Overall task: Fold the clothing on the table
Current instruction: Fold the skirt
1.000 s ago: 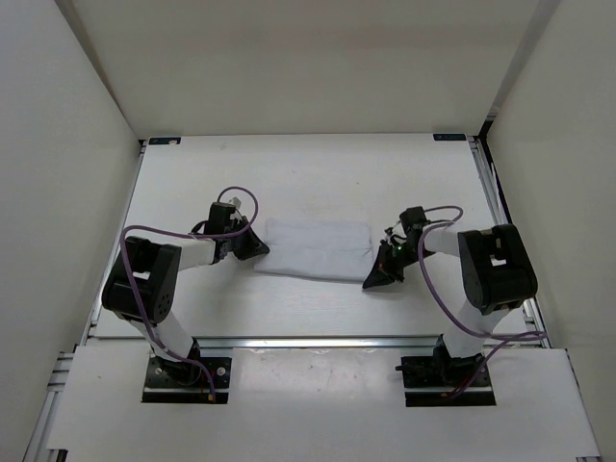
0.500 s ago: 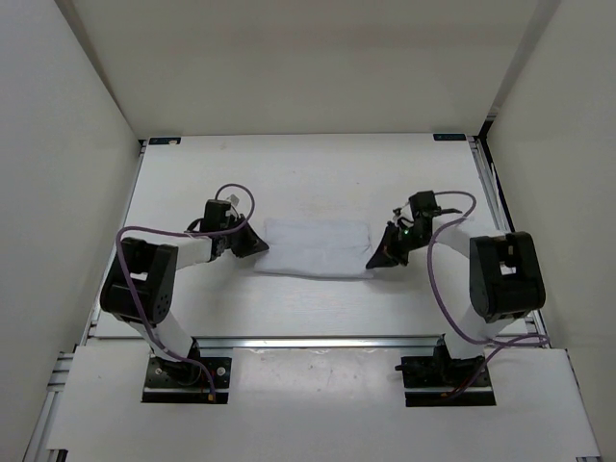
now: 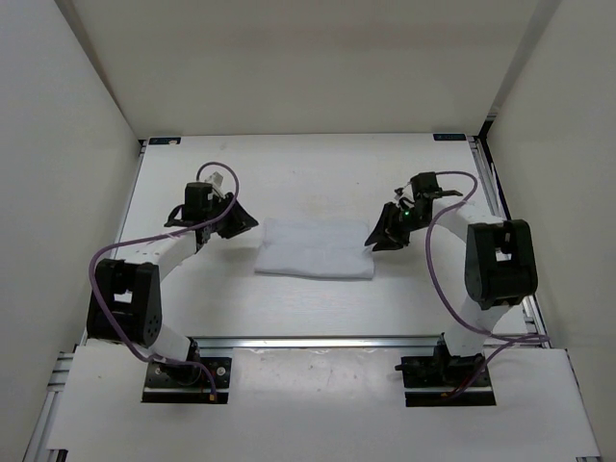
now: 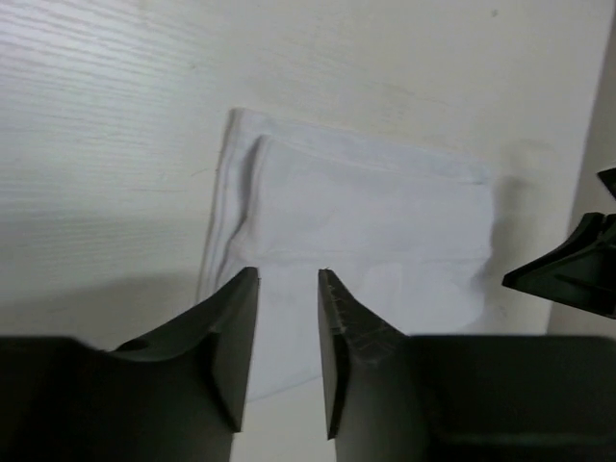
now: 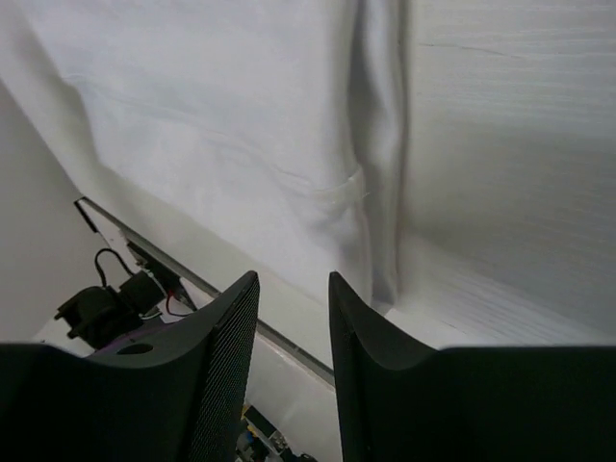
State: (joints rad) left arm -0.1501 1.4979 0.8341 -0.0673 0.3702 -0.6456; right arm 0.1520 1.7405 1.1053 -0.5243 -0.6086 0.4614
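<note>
The clothing (image 3: 316,248) is a plain white cloth lying flat on the table (image 3: 318,173) as a folded rectangle, with layered edges at its left end (image 4: 236,192). My left gripper (image 3: 241,219) hovers just off the cloth's far left corner, open and holding nothing. In the left wrist view the cloth (image 4: 366,212) shows through the gap of that gripper (image 4: 289,275). My right gripper (image 3: 378,236) is at the cloth's right end, also open and empty. The right wrist view has the cloth (image 5: 221,125) beyond that gripper (image 5: 293,281).
White walls close in the table on the left, far side and right. An aluminium rail (image 3: 318,340) runs along the near edge, with both arm bases (image 3: 188,371) on the near side of it. Purple cables loop off each arm.
Both grippers were shut at the cloth's two ends; they have opened, let go and drawn up and away toward the far side. The cloth stays flat.
</note>
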